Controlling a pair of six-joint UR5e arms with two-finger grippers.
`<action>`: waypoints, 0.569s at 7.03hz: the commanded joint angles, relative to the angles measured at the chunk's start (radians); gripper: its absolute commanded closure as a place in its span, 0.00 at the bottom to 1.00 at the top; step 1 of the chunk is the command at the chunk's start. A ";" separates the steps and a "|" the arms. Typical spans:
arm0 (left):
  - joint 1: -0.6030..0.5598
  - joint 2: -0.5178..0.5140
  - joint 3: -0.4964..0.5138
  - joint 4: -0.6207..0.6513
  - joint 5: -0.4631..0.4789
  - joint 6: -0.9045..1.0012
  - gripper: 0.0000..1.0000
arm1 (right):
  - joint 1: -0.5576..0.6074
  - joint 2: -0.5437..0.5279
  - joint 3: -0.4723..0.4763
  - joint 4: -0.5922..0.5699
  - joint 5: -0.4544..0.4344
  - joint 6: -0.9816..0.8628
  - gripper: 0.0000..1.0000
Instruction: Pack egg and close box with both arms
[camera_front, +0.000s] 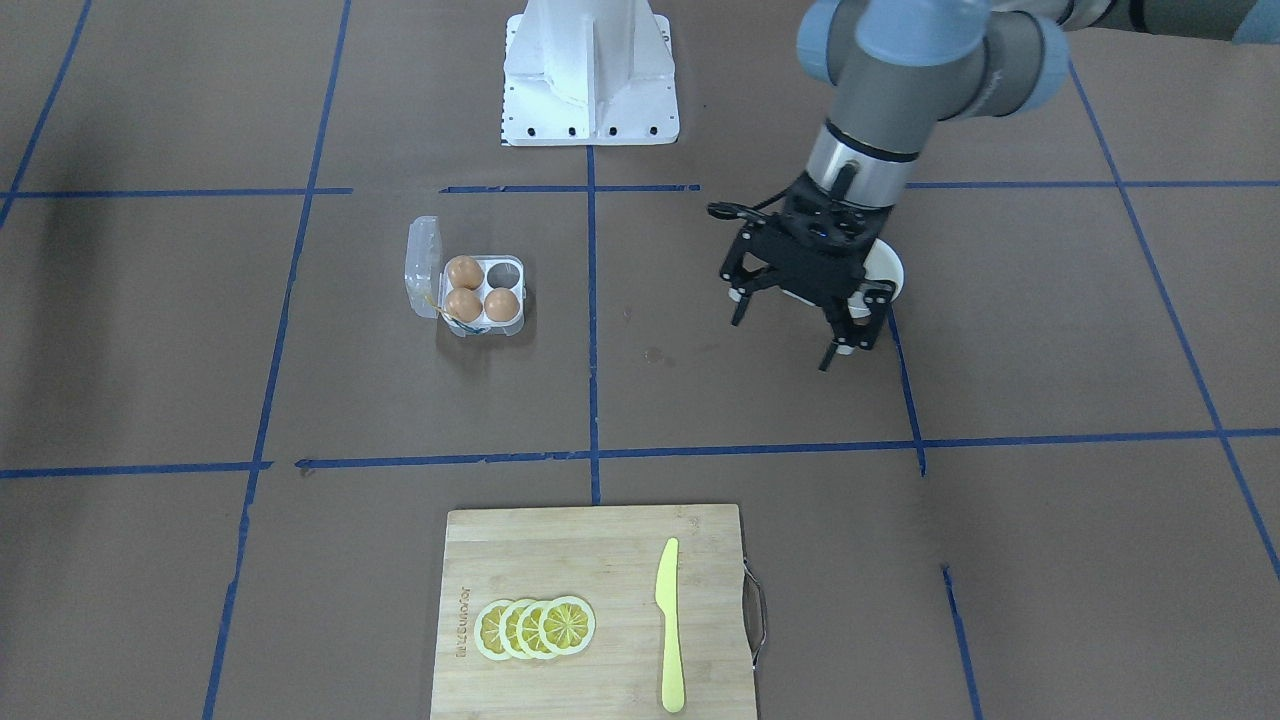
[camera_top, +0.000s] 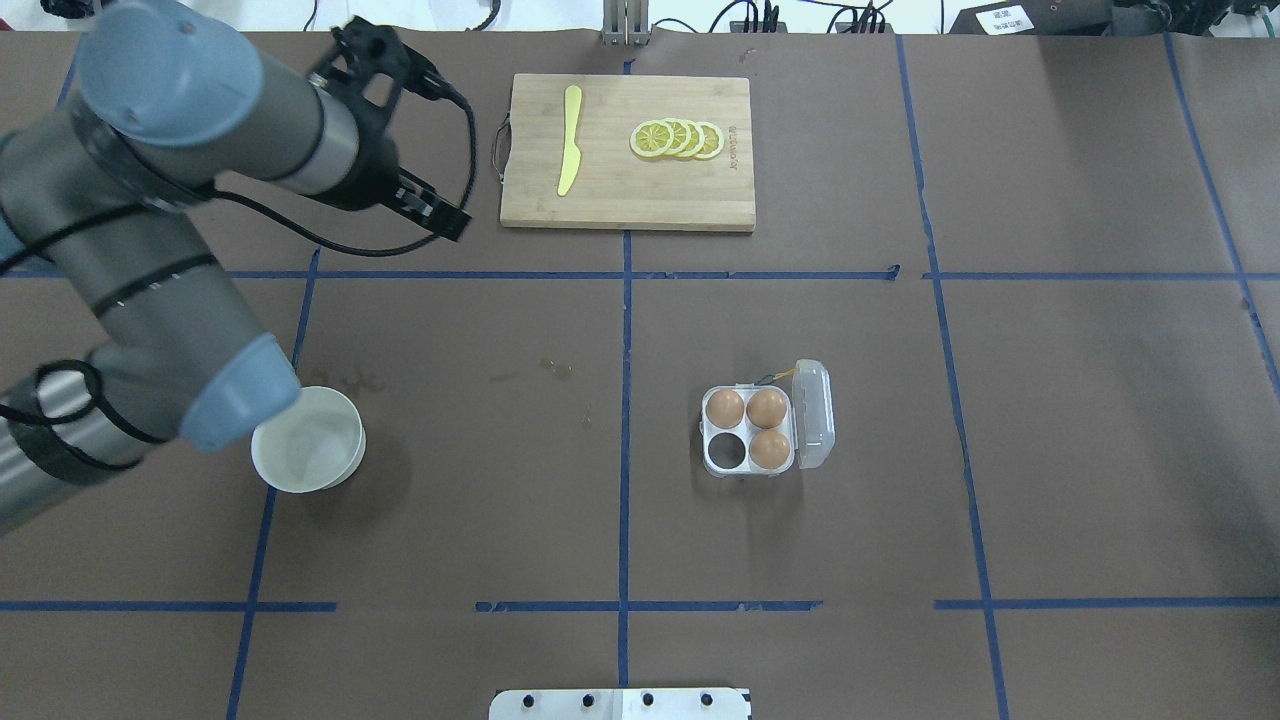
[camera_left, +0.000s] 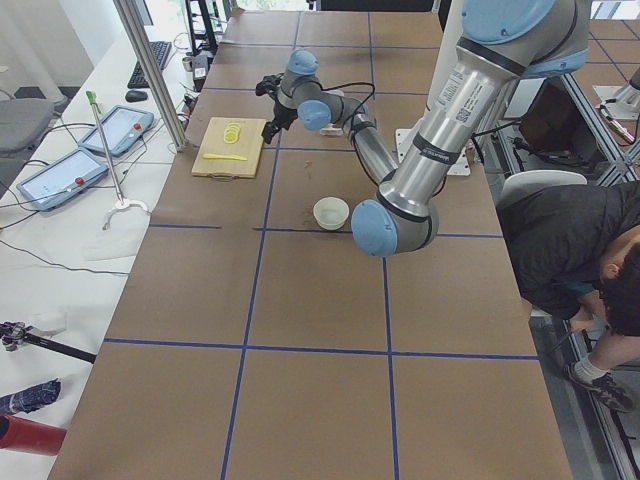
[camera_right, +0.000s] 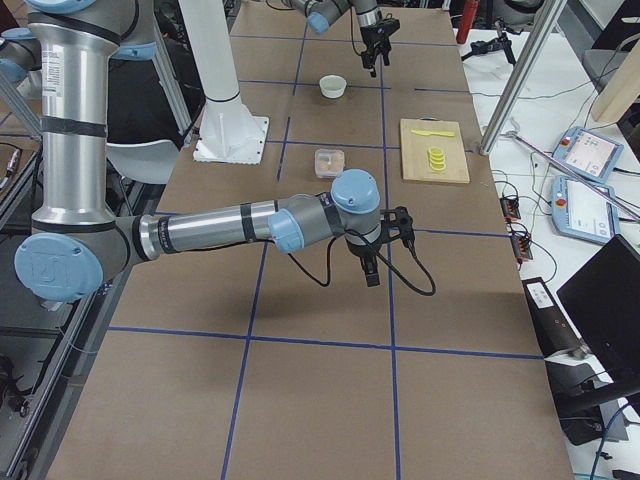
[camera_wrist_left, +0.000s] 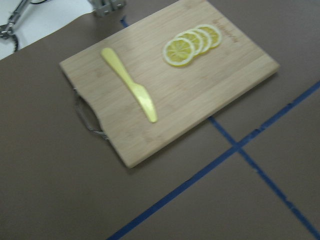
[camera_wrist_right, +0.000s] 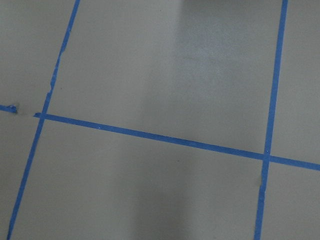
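Box (camera_top: 814, 415) standing lid-open, holding three eggs (camera_top: 768, 407), fourth cup bare. Left gripper (camera_front: 786, 336) hovering by white bowl (camera_top: 310, 447), well apart from box, fingers spread. Right gripper (camera_right: 370, 268): fingers, cannot tell.

We see the egg carton (camera_top: 706, 440) open from above: its one empty cup (camera_top: 727, 452) sits at the near-left corner, eggs (camera_top: 768, 407) fill the rest, and the lid (camera_top: 813, 415) stands along the right side. Bare table (camera_top: 500, 480) surrounds it; the white bowl (camera_top: 310, 440) lies well apart, beneath the left arm (camera_top: 150, 300).
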 joint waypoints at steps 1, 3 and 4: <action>-0.259 0.222 -0.002 0.043 -0.129 0.248 0.00 | -0.076 0.015 0.074 -0.002 -0.004 0.167 0.00; -0.500 0.353 0.094 0.038 -0.172 0.534 0.00 | -0.145 0.018 0.133 -0.002 -0.009 0.273 0.00; -0.570 0.406 0.139 0.049 -0.173 0.583 0.00 | -0.182 0.032 0.139 -0.001 -0.013 0.318 0.00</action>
